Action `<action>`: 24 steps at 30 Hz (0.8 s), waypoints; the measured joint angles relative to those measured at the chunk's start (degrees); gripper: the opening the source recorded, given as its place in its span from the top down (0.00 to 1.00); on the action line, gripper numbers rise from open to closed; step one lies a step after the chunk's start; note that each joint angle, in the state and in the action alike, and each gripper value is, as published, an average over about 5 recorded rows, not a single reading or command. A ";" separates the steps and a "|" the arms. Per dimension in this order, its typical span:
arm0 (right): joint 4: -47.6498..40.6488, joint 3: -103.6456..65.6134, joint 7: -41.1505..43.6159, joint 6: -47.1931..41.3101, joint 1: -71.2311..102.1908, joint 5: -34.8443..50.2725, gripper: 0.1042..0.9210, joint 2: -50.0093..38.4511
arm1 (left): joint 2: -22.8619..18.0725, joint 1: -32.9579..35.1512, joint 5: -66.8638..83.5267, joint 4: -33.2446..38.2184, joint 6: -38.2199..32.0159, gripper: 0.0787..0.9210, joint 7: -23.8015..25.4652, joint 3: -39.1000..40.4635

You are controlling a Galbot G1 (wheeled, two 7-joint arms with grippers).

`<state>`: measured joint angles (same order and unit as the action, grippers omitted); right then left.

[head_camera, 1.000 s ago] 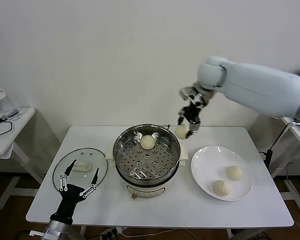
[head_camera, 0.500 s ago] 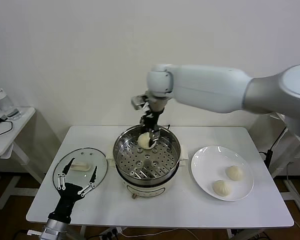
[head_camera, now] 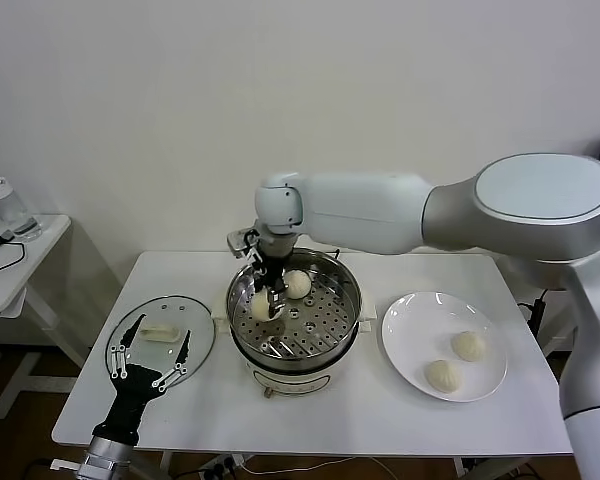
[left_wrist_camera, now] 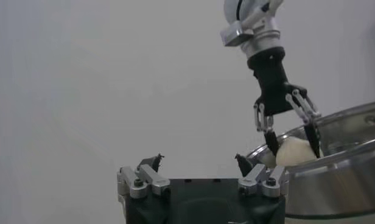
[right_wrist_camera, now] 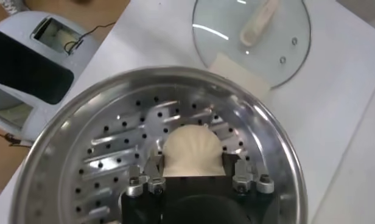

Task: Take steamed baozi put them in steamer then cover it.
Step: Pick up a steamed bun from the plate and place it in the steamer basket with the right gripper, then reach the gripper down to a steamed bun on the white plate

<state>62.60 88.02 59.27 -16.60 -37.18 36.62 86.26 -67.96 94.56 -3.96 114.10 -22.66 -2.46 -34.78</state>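
We judge the task about half done: our right gripper (head_camera: pixel 267 300) holds a second pale round baozi (head_camera: pixel 263 308) at nine o'clock inside the shiny round steel steamer (head_camera: pixel 294 312); one bun (head_camera: pixel 297 284) rests at twelve. Two buns (head_camera: pixel 467 345) wait on the flat white plate (head_camera: pixel 400 340); the round glass lid (head_camera: pixel 160 335) is still off. Our left gripper (head_camera: pixel 148 352) idles wide open. Only the right wrist view shows the bun's pleats.

My right claw (head_camera: pixel 271 301) sits low inside the steamer (head_camera: pixel 294 307), closed on a baozi (head_camera: pixel 263 309), so the left half of the tray is taken. A second baozi (head_camera: pixel 297 284) blocks the far side just beside it. The near and right parts of the tray lie bare. My right arm spans across above the pot's rear rim. The glass lid (head_camera: pixel 161 336) lies flat on the table (head_camera: pixel 330 405), with my left claw (head_camera: pixel 147 363) spread open above its near edge. Between pot and plate (head_camera: pixel 444 345) I see a bare strip.
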 measured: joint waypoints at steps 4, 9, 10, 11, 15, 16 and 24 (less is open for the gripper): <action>-0.19 0.28 -0.43 -0.12 0.59 -0.27 0.29 0.50 | 0.00 0.01 0.01 -0.08 -0.09 0.12 -0.01 -0.05; 0.01 0.20 -0.91 -0.18 1.27 -0.61 0.16 0.59 | 0.03 0.03 0.06 -0.21 -0.19 0.12 -0.01 -0.20; 0.16 0.10 -0.99 -0.21 1.31 -0.71 0.14 0.51 | 0.03 0.03 0.07 -0.23 -0.19 0.12 -0.01 -0.24; 0.35 -0.03 -1.05 -0.23 1.28 -0.82 0.13 0.39 | 0.02 0.04 0.07 -0.24 -0.20 0.12 -0.01 -0.27; 1.88 -0.73 -1.09 -0.33 0.57 -1.27 0.12 -0.82 | -0.07 0.09 0.08 -0.34 -0.19 0.12 -0.02 -0.33; 2.52 -0.95 -1.03 -0.34 0.23 -1.42 0.12 -1.37 | -0.11 0.09 0.08 -0.36 -0.18 0.12 -0.02 -0.33; 9.62 -3.63 1.56 0.81 -3.91 -4.50 0.12 -10.74 | -0.40 0.03 -0.08 0.03 0.18 0.12 -0.03 0.09</action>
<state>72.22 84.39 60.83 -15.79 -41.10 32.12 75.52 -68.35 94.59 -4.04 114.13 -22.48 -2.49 -34.69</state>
